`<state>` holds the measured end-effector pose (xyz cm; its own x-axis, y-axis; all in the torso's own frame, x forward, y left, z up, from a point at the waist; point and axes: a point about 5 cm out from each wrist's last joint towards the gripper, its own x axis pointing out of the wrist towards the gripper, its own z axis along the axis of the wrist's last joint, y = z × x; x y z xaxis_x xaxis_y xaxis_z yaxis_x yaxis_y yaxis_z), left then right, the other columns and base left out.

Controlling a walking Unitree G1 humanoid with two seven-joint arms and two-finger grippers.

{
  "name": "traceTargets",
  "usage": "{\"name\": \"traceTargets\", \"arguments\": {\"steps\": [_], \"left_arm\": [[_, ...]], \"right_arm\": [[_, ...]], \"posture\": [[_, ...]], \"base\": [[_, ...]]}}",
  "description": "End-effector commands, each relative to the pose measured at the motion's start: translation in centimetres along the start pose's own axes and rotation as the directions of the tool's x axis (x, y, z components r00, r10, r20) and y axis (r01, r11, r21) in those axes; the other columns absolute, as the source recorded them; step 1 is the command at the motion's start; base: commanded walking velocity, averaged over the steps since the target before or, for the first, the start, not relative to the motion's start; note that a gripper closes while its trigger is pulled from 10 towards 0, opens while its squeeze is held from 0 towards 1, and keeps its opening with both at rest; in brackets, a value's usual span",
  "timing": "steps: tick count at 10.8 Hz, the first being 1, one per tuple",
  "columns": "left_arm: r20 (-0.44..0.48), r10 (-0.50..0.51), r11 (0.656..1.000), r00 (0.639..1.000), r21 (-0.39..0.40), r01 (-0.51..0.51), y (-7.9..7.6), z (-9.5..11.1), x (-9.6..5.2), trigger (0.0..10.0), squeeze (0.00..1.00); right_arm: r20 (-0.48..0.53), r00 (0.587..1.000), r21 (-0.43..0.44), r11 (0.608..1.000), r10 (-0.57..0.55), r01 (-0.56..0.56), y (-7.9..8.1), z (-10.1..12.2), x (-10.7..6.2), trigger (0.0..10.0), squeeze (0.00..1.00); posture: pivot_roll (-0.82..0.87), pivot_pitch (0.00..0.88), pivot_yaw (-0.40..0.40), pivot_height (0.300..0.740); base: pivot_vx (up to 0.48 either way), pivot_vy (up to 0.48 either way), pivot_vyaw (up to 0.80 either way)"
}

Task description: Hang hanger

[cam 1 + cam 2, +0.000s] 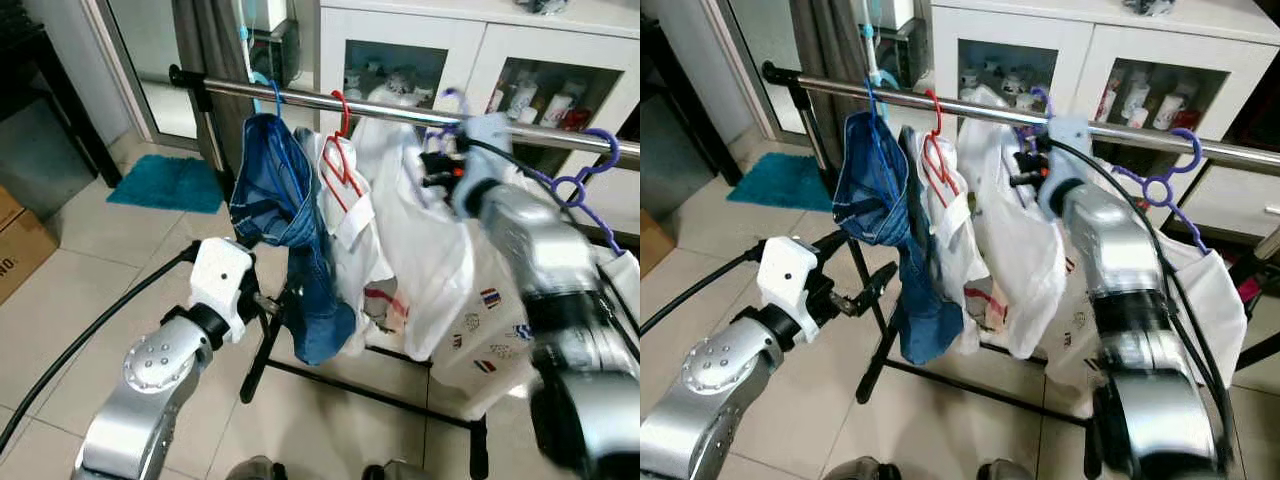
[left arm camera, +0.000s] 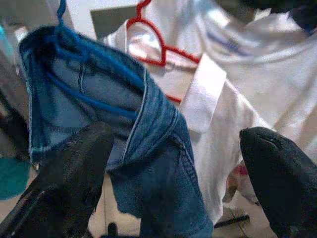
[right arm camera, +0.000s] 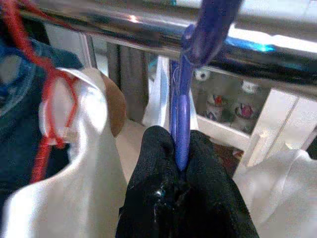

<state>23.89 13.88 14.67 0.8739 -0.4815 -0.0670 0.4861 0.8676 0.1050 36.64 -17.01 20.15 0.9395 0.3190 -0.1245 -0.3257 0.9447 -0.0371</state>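
Note:
A purple hanger carrying a white shirt has its hook over the steel rail. My right gripper is raised to the rail and shut on the hanger's neck just under the hook; it is also seen in the head views. My left gripper is open low down, facing blue jeans on a blue hanger, with nothing between its fingers.
A red hanger with a white shirt hangs between the jeans and the purple hanger. Another purple hanger sits further right on the rail. A white glass-door cabinet stands behind, and a teal mat lies on the tiled floor.

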Motion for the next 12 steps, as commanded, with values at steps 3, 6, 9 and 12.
{"name": "traceTargets", "arguments": {"steps": [3, 6, 9, 12], "left_arm": [[-0.020, 0.005, 1.000, 1.000, -0.019, -0.006, 0.1, -0.1, -0.5, 10.0, 0.00], [-0.029, 0.048, 0.999, 0.998, -0.012, -0.048, 0.4, -0.5, -0.2, 10.0, 0.00], [-0.028, 0.084, 0.996, 0.996, -0.019, -0.085, 1.0, -0.6, -0.4, 10.0, 0.00], [-0.038, 0.087, 0.996, 0.996, -0.008, -0.087, 1.1, -0.6, -0.9, 10.0, 0.00]], "right_arm": [[-0.001, 0.999, 0.010, 0.999, 0.036, -0.036, 2.2, -1.9, -2.8, 0.0, 0.00], [0.004, 0.998, 0.015, 0.998, -0.055, 0.055, 2.8, -3.7, -5.7, 0.0, 0.00], [-0.026, 0.995, -0.030, 0.995, -0.093, 0.092, 2.8, -5.0, -6.9, 0.0, 0.00], [-0.032, 0.995, -0.033, 0.995, -0.096, 0.094, 3.2, -5.2, -7.1, 0.0, 0.00]], "posture": [[-0.12, 0.055, 0.031, 0.740], [-0.13, 0.075, 0.029, 0.740], [-0.14, 0.072, 0.020, 0.740], [-0.13, 0.084, 0.016, 0.740]], "base": [[0.000, 0.000, 0.00], [0.000, 0.000, 0.00], [0.000, 0.000, 0.00], [-0.189, 0.000, 0.00]]}}
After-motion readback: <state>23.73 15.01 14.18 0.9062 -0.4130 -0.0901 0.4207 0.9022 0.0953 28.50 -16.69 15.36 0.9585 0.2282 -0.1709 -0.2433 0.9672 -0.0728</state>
